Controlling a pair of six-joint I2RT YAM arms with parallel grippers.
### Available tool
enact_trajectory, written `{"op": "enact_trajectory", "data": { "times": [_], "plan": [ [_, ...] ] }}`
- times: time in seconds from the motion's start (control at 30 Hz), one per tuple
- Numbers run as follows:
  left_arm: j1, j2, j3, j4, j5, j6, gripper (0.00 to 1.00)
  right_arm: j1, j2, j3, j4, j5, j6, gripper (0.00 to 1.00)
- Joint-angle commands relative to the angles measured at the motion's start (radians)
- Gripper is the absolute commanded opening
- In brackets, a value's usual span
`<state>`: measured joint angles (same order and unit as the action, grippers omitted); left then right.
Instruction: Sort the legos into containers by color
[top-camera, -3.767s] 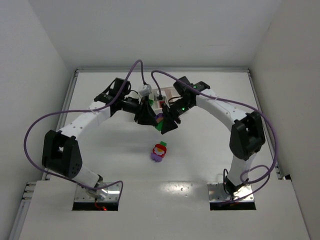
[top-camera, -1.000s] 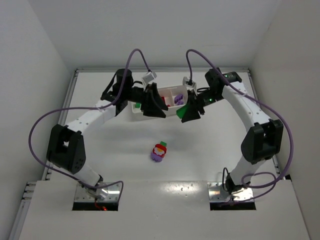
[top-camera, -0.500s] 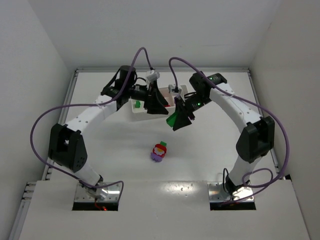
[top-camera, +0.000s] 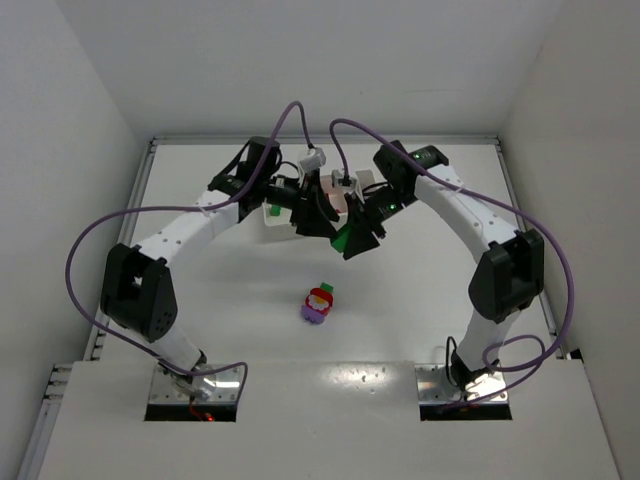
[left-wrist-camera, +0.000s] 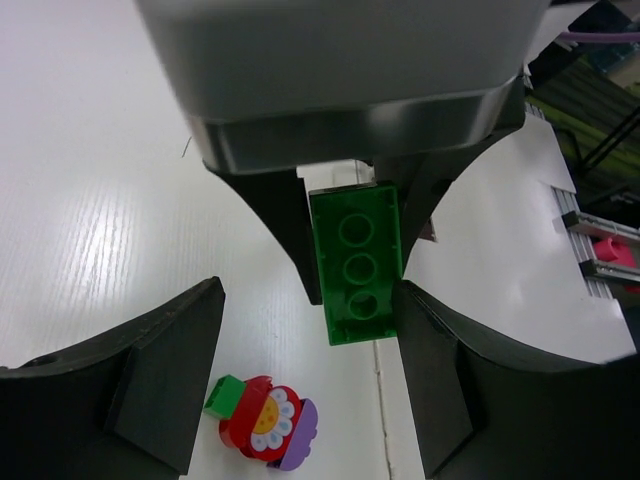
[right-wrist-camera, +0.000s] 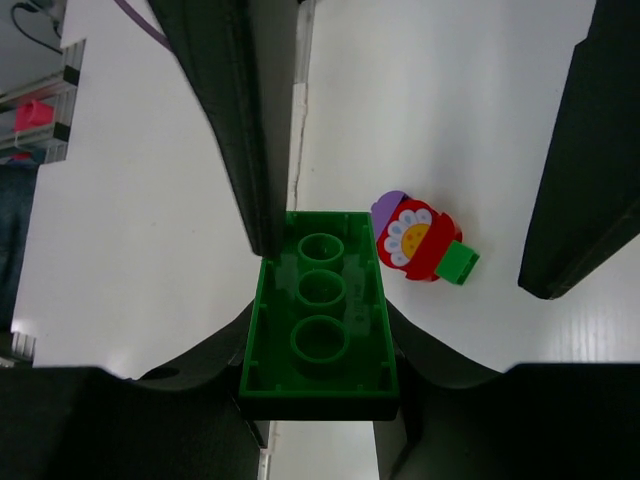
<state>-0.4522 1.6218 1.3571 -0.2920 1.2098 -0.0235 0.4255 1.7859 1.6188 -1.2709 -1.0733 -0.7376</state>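
Observation:
My right gripper (right-wrist-camera: 322, 335) is shut on a long green lego brick (right-wrist-camera: 320, 330), held above the table in front of the tray. In the top view the right gripper (top-camera: 352, 237) and the brick (top-camera: 342, 239) meet my left gripper (top-camera: 318, 218). My left gripper (left-wrist-camera: 310, 292) is open, its fingers on either side of the green brick (left-wrist-camera: 356, 265), which sits closer to its right finger. A clump of red, purple and green legos with a flower face (top-camera: 318, 304) lies on the table below; it also shows in both wrist views (left-wrist-camera: 262, 420) (right-wrist-camera: 415, 240). The white tray (top-camera: 270, 222) is mostly hidden behind the arms.
A small green lego (top-camera: 272, 210) lies in the tray's left compartment. Purple cables (top-camera: 290, 115) loop over both arms. White walls close the table at the back and sides. The arm bases (top-camera: 195, 385) stand at the near edge.
My right gripper has carried the green brick left from the tray's right end toward the middle. My left gripper has swung right and forward until its open fingers flank the brick.

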Motion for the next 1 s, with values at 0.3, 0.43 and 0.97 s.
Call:
{"op": "enact_trajectory", "data": {
  "times": [0.3,0.43,0.97],
  "plan": [
    [-0.014,0.003,0.037,0.007,0.065,0.049,0.73,0.015,0.009,0.021,0.11,0.023,0.061,0.15],
    [-0.023,0.003,0.037,-0.003,0.065,0.05,0.71,0.015,0.009,0.021,0.156,0.044,0.095,0.15],
    [-0.032,-0.026,0.028,-0.012,-0.009,0.091,0.13,0.015,-0.048,-0.068,0.189,0.053,0.116,0.15]
  ]
}}
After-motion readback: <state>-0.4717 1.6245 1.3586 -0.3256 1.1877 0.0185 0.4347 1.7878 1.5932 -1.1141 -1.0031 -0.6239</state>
